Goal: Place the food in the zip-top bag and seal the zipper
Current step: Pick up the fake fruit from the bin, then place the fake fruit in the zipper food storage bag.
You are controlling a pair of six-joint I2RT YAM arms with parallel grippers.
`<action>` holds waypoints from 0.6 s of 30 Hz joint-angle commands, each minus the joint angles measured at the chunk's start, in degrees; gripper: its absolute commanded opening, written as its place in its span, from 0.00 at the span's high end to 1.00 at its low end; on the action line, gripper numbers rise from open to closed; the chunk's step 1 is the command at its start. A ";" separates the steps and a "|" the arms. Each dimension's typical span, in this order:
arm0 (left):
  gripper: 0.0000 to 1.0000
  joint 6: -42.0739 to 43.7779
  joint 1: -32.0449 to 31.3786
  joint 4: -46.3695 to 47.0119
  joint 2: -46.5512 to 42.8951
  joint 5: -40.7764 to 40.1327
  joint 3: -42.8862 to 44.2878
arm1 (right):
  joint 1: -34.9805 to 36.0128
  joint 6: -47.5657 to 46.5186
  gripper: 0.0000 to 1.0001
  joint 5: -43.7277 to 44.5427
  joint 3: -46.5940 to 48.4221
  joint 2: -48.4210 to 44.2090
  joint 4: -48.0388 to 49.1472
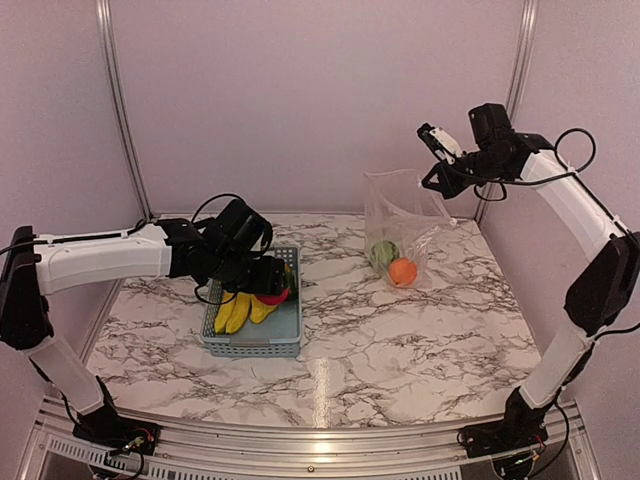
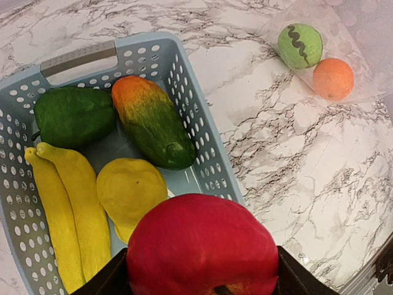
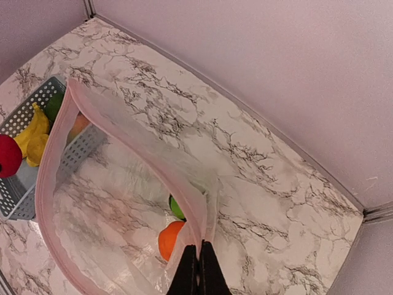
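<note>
I see the left gripper [image 2: 202, 279] only as finger stubs cut off at the frame edge, clamped on one red apple [image 2: 202, 246] over the basket [image 2: 190, 92]. The right gripper [image 3: 198, 270] is pinched together on the mouth of the clear, crinkled zip-top bag [image 3: 104, 184], whose bottom rests on the table [image 1: 400, 340]. Inside the bag are one orange [image 2: 333, 78] and one striped melon [image 2: 299, 45]. The basket holds two bananas [image 2: 67, 209].

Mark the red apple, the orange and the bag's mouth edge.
red apple [image 2: 202, 246], left wrist view, middle of its skin.
orange [image 1: 402, 271], top external view, its centre.
zip-top bag [image 3: 132, 138], right wrist view, pinkish mouth edge.
</note>
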 commanded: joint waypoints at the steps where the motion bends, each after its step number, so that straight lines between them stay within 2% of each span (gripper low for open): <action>1: 0.37 4.21 -0.02 1.23 -3.26 -2.35 4.07 | -1.21 -3.29 1.00 11.02 4.37 -0.05 0.05; 4: 0.38 5.58 -0.14 3.35 -3.98 -1.86 5.97 | -1.25 -4.25 1.00 11.24 4.60 -0.39 0.08; 9: 0.39 6.41 -0.59 8.63 -4.65 -0.50 8.61 | 0.49 -3.37 1.00 4.34 0.90 -1.59 0.24; 18: 0.43 8.25 -2.80 20.49 -3.38 4.77 14.08 | 4.16 -0.73 1.00 -3.01 -2.80 -2.06 1.62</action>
